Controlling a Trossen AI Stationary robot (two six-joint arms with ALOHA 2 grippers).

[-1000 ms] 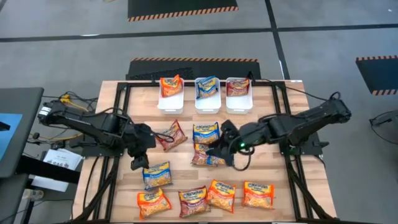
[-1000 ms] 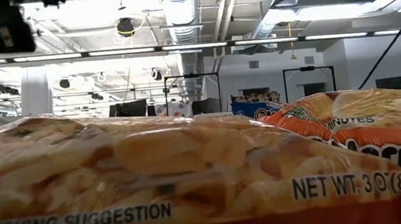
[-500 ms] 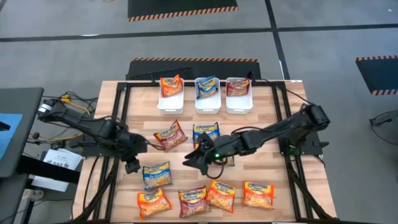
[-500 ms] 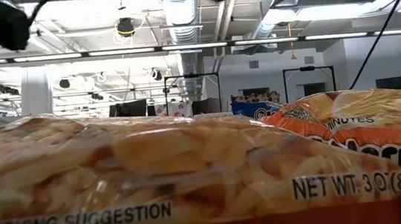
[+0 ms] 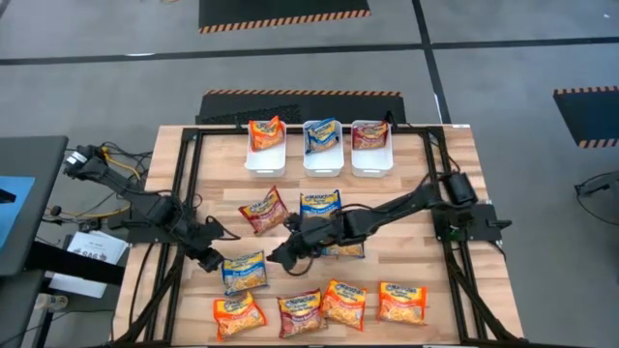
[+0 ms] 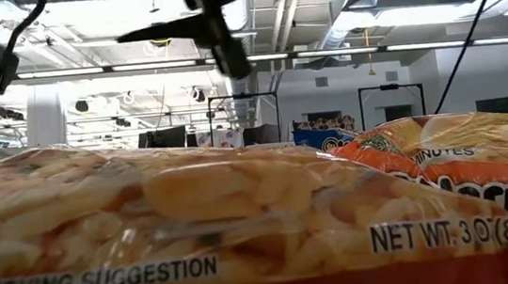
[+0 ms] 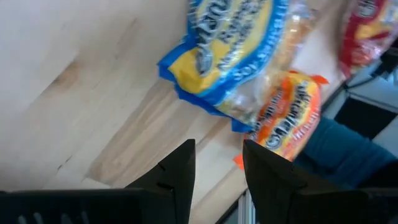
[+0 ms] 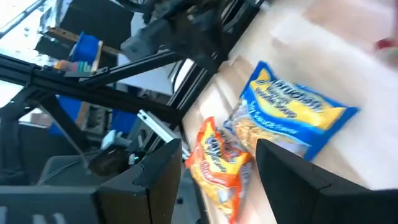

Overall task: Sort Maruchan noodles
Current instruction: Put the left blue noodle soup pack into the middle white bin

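Several Maruchan noodle packets lie flat on the wooden table [image 5: 406,232]. A blue packet [image 5: 244,272] lies at the near left, with an orange one [image 5: 238,314] nearer the front edge. My left gripper [image 5: 214,262] hovers just left of the blue packet [image 7: 230,56], open by a narrow gap with bare wood between its fingers. My right gripper [image 5: 280,256] reaches across from the right and stands part open just right of the same blue packet [image 8: 292,115], above the table. Neither holds anything.
Three white bins [image 5: 265,158] [image 5: 323,159] [image 5: 370,159] stand at the far edge, each with a packet inside. More packets lie mid-table [image 5: 264,210] [image 5: 320,203] and along the front edge [image 5: 302,311] [image 5: 343,302] [image 5: 400,301]. One packet [image 5: 346,249] lies under the right arm.
My right gripper has swept from mid-table toward the left edge and down, toward the near-left blue packet, staying part open. My left gripper has sunk, drawn back toward the near left and rolled its wrist. The packet under my right arm has shifted right; no other packet has moved.
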